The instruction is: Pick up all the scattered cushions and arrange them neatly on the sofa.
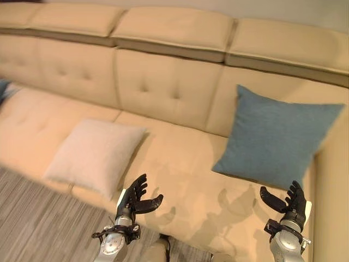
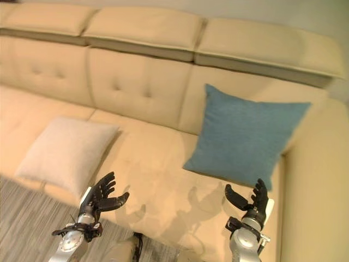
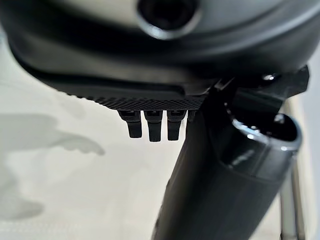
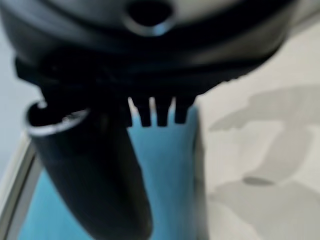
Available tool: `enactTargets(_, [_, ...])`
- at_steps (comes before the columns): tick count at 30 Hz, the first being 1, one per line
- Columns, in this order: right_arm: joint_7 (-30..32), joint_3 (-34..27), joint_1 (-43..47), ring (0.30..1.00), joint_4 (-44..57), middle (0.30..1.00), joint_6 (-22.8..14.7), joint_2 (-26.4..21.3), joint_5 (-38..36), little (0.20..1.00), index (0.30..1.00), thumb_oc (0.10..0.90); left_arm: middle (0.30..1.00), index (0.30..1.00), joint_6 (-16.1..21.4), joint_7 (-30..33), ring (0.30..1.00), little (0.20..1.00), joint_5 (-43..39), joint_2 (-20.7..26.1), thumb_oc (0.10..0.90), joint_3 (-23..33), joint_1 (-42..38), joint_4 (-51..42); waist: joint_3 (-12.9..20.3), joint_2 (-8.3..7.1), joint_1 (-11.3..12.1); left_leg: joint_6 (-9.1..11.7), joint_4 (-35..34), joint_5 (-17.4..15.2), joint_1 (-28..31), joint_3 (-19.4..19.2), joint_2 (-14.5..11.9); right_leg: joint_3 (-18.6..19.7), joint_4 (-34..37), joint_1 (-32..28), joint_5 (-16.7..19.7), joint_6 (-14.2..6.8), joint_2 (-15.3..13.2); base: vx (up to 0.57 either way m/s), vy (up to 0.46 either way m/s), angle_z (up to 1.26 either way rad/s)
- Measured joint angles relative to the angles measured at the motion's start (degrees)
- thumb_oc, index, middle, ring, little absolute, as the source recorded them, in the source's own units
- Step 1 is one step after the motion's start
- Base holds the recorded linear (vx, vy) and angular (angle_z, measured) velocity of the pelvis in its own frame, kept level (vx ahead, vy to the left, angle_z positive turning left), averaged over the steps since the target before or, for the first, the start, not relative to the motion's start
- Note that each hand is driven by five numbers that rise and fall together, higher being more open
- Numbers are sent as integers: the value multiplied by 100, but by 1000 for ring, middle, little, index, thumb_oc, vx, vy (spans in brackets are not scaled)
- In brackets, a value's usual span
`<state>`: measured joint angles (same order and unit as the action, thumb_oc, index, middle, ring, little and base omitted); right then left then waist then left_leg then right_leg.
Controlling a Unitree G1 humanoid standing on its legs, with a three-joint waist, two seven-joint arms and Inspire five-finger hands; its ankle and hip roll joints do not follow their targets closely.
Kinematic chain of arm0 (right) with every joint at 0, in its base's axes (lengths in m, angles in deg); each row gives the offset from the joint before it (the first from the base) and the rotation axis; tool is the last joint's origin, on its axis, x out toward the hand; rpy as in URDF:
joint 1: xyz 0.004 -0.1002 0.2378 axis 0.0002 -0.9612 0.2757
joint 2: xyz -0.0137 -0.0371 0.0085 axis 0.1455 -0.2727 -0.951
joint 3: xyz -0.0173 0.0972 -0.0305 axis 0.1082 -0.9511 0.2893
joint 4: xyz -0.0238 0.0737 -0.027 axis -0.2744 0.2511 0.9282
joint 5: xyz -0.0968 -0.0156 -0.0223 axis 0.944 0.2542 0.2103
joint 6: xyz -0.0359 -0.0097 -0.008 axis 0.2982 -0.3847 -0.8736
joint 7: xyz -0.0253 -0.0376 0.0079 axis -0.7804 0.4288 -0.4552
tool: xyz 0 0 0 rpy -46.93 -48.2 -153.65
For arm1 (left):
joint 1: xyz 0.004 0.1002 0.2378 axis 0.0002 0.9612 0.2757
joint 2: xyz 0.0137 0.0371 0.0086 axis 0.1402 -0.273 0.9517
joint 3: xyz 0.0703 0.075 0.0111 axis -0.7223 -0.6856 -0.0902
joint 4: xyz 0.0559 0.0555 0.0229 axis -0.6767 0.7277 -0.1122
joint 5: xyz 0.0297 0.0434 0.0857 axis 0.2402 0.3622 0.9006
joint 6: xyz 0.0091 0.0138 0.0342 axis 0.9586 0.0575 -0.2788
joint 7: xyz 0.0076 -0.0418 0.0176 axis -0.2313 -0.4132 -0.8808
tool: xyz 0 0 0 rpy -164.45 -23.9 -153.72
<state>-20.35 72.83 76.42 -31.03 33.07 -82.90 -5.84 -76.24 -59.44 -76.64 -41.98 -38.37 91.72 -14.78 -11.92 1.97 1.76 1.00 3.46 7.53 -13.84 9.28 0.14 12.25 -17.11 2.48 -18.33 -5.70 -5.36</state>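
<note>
A beige sofa [image 1: 163, 87] with a tufted back fills most of both eye views. On its seat lie two cushions. The blue cushion [image 1: 275, 136] stands tilted in the right part of the frame, its upper edge leaning on the sofa back and its lower corner on the seat. The cream cushion [image 1: 95, 155] lies flat in the lower left part, at the front edge of the seat, and one corner hangs a little over that edge. The two cushions are well apart, with bare seat between them.

At the left edge of the left eye view, a small piece of something blue [image 1: 3, 90] shows on the seat; I cannot tell what it is. The right eye view shows more of the sofa arm [image 2: 319, 185] at the right edge.

Grey wood-look planks cover the floor in the lower left corner.

The left hand [image 1: 132, 197] is at the bottom centre-left, just beside the cream cushion, with relaxed, spread fingers that grasp nothing. The right hand [image 1: 293, 203] is at the bottom right, below the blue cushion, also released and empty.

The left wrist view shows straight fingers [image 3: 152, 127] above the pale seat. The right wrist view shows fingers [image 4: 160, 112] in front of the blue cushion and the seat.
</note>
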Motion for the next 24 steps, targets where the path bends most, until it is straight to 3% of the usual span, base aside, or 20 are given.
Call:
enactTargets(1, [17, 95, 160, 900, -49, 900, 2, -112, -32, 900, 900, 800, 900, 900, -78, 59, 900, 900, -11, -90, 800, -36, 68, 132, 66, 163, 133, 127, 117, 198, -195, 159, -107, -69, -173, 83, 50, 88, 306, -609, -238, 53])
enactTargets(2, [31, 157, 168, 900, -48, 900, -2, -154, -41, 900, 900, 800, 900, 900, -97, 81, 900, 900, -14, -93, 800, -19, 75, 137, 112, 192, 133, 122, 152, 162, -244, 185, -138, -45, -179, 164, -21, 201, 338, -526, -186, 48])
enactTargets(3, [65, 239, 226, 900, -79, 900, -3, -230, -76, 900, 900, 800, 900, 900, -122, 147, 900, 900, -34, -132, 800, -30, 158, 210, 160, 333, 217, 186, 139, 295, -282, 364, -258, -170, -369, 196, -21, 274, 633, -698, -221, 70])
enactTargets(5, [109, 337, 185, 900, -70, 900, -19, -285, -177, 900, 900, 800, 900, 900, -168, 238, 900, 900, -69, -116, 800, -36, 276, 244, 255, 292, 210, 274, -109, 263, -385, 450, -458, -416, -700, 411, -153, 471, 889, -546, -69, 81])
enactTargets(6, [110, 366, 197, 900, -71, 900, -17, -271, -226, 900, 900, 800, 900, 900, -204, 286, 900, 900, -71, -57, 800, -43, 283, 262, 240, 204, 219, 377, -141, 47, -454, 447, -481, -435, -748, 510, -187, 637, 898, -567, 24, 59])
enactTargets(7, [115, 430, 150, 900, -70, 900, -15, -275, -241, 900, 900, 800, 900, 900, -243, 315, 900, 900, -72, -43, 800, -61, 305, 282, 212, 165, 206, 314, -245, -251, -459, 380, -509, -525, -790, 531, -81, 737, 972, -382, 38, 45])
enactTargets(10, [-15, 757, -126, 900, 29, 900, 20, -337, -232, 900, 900, 800, 900, 900, -264, 431, 900, 900, -71, -59, 800, -87, 422, 410, 213, 112, 203, 246, -67, -305, -452, 388, -552, -775, -653, 397, 111, 941, 918, -363, 69, 29])
enactTargets(11, [-32, 846, -223, 900, 29, 900, 50, -352, -229, 900, 900, 800, 900, 900, -295, 417, 900, 900, -71, -70, 800, -91, 410, 463, 181, 22, 54, 100, 385, -328, -609, 241, -439, -985, -492, 229, 143, 898, 762, -337, 106, 84])
enactTargets(12, [-95, 925, -389, 900, 32, 900, 135, -336, -224, 900, 900, 800, 900, 900, -303, 425, 900, 900, -70, -67, 800, -80, 391, 483, 238, -187, -113, -213, 1155, -579, -793, -229, -222, -1222, -318, 99, 174, 853, 426, -420, 166, 85])
enactTargets(14, [-247, 917, -532, 900, 32, 900, 213, -319, -220, 900, 900, 800, 900, 900, -299, 431, 900, 900, -72, -78, 800, -75, 338, 488, 394, -406, -140, -163, 2060, -944, -835, -724, -191, -1410, 92, -41, 357, 658, 72, -231, 134, 65])
enactTargets(15, [-314, 913, -606, 900, 71, 900, 222, -334, -209, 900, 900, 800, 900, 900, -284, 430, 900, 900, -72, -119, 800, -58, 319, 442, 426, -363, -288, -249, 2051, -729, -603, -948, -226, -1519, 370, -296, 491, 503, 71, -181, 237, 97])
enactTargets(16, [-358, 899, -724, 900, 162, 900, 237, -367, -209, 900, 900, 800, 900, 900, -276, 411, 900, 900, -72, -171, 800, -108, 252, 428, 429, -330, -342, -483, 1671, -509, -327, -984, -155, -1754, 307, -385, 468, 358, -11, -228, 364, 141])
enactTargets(17, [-414, 910, -702, 900, 153, 900, 269, -370, -210, 900, 900, 800, 900, 900, -265, 427, 900, 900, -77, -259, 800, -88, 91, 395, 403, -292, -431, -591, 1245, -407, -146, -1007, -150, -1928, -269, -123, 393, 344, -78, -154, 292, 132])
enactTargets(18, [-498, 1006, -697, 900, 215, 900, 269, -369, -207, 900, 900, 800, 900, 900, -257, 433, 900, 900, -75, -282, 800, -78, 39, 356, 444, -242, -459, -514, 847, -302, -23, -972, -152, -2043, -415, 74, 257, 305, -60, -136, 396, 115])
enactTargets(19, [-654, 1176, -615, 900, 307, 900, 223, -373, -197, 900, 900, 800, 900, 900, -206, 434, 900, 900, -76, -263, 800, -54, 16, 254, 490, -188, -459, -281, 268, -275, 164, -871, -201, -2134, 112, 136, 268, 390, 90, -86, 270, 87])
enactTargets(20, [-762, 1307, -560, 900, 289, 900, 195, -285, -193, 900, 900, 800, 900, 900, -187, 445, 900, 900, -70, -191, 800, -61, -67, 284, 569, -381, -597, 10, -302, -609, 254, -1331, -228, -2259, 947, -38, 1014, 375, -24, -75, 646, 139])
enactTargets(21, [-840, 1356, -462, 900, 376, 900, 210, -136, -206, 900, 900, 800, 900, 900, -256, 429, 900, 900, -74, -92, 800, -75, -344, 448, 542, -554, -685, -260, 20, -770, 264, -2223, -481, -2648, 1448, -345, 1439, 438, -224, 11, 377, 139])
enactTargets(22, [-913, 1308, -456, 900, 433, 900, 209, -10, -209, 900, 900, 800, 900, 900, -232, 412, 900, 900, -69, -55, 800, -103, -469, 489, 484, -681, -685, -237, 534, -833, 251, -2727, -749, -2932, 1463, -429, 1420, 383, -357, 11, 700, 174])
enactTargets(23, [-896, 1238, -405, 900, 503, 900, 203, 41, -232, 900, 900, 800, 900, 900, -232, 412, 900, 900, -69, -136, 800, -197, -411, 514, 511, -578, -835, -149, 892, -806, 322, -2944, -1164, -3211, 1458, -592, 1422, 382, -358, 3, 334, 129])
enactTargets(24, [-889, 1176, -409, 900, 497, 900, 199, 3, -239, 900, 900, 800, 900, 900, -229, 403, 900, 900, -68, -232, 800, -293, -346, 499, 577, -463, -881, 65, 705, -653, 406, -2917, -1319, -3386, 1416, -640, 1431, 367, -337, 23, 507, 151])
